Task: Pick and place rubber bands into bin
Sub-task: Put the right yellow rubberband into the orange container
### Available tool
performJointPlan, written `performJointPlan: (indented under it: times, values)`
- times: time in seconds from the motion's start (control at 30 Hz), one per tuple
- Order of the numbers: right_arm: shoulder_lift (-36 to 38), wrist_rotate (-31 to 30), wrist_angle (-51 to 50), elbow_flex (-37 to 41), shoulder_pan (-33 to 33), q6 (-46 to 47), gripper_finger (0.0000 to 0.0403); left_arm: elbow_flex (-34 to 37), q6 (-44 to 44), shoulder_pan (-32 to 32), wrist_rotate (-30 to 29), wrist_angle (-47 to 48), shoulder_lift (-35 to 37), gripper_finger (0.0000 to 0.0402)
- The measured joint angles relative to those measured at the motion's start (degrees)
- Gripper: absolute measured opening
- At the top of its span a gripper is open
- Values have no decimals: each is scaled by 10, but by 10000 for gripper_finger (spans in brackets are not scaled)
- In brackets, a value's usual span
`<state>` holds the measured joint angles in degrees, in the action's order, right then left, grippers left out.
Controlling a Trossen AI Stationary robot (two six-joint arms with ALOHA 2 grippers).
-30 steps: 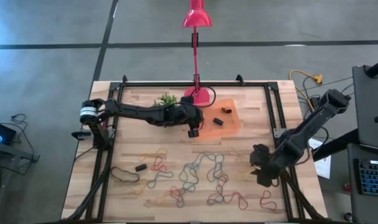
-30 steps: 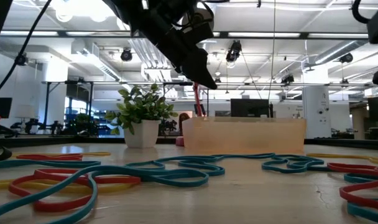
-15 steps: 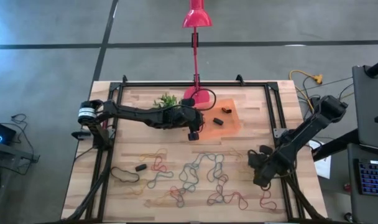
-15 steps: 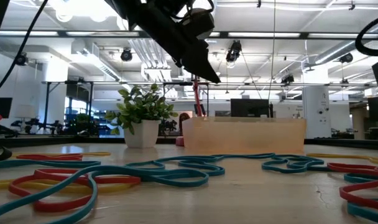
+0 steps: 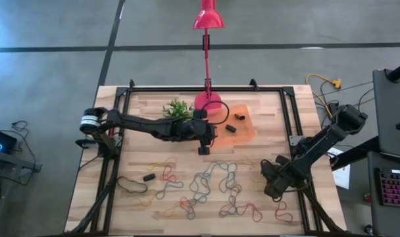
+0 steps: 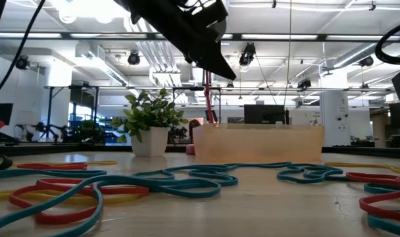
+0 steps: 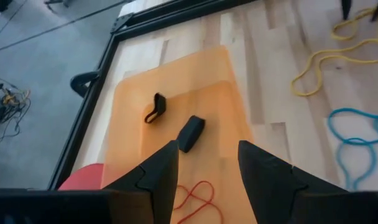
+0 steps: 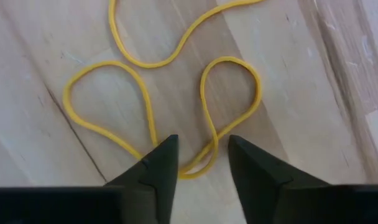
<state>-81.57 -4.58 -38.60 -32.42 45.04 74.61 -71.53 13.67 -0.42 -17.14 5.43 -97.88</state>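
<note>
Overhead and wrist views of a two-arm rubber-band sorting task, read left to right. At the table's (image 5: 121, 164) near left lie a black band (image 5: 132, 185) and a small dark folded band (image 5: 148, 177), then a spread of red, teal and yellow rubber bands (image 5: 206, 184) reaching across the near half. The left gripper (image 5: 202, 147) hovers above the left part of the bin; its fingers (image 7: 159, 172) stand apart with nothing between them. A small green plant (image 5: 177, 106) and the pink lamp base (image 5: 209, 101) stand at the far edge, left of the bin. The bin (image 5: 243, 125), a shallow translucent orange tray, lies at the far centre-right and holds two dark folded bands (image 7: 190, 132) and a thin red band (image 7: 192, 194). At the near right, the right gripper (image 5: 274, 186) is down at the table, its fingers (image 8: 159, 163) straddling a crossing of a yellow rubber band (image 8: 204, 106); a gap shows between them and no grip is evident.

Progress, as judged: early. Three bands are binned; most bands remain on the table, and the yellow one appears next in hand.
</note>
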Motion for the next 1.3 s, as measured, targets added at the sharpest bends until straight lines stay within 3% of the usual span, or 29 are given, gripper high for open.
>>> performJointPlan:
  times: [0.23, 0.47, 0.77, 0.93, 1.13, 1.3]
  values:
    - [11, 8, 8, 1, -3, 0, 16, 2, 0, -28, 0, 16, 25, 151]
    - [27, -42, 6, -17, -2, -29, 8, 10, -28, -46, -1, 46, 58, 151]
    - [68, -196, -45, -97, -4, -107, 8, 11, -58, -72, -2, 76, 87, 151]
    - [73, -311, -89, -155, -15, -182, 8, 11, -61, -98, -2, 91, 86, 151]
    - [72, -425, -106, -205, -65, -290, 8, 35, -105, -140, -1, 131, 84, 151]
    - [72, -454, -104, -227, -145, -382, 8, 76, -156, -176, 5, 135, 84, 151]
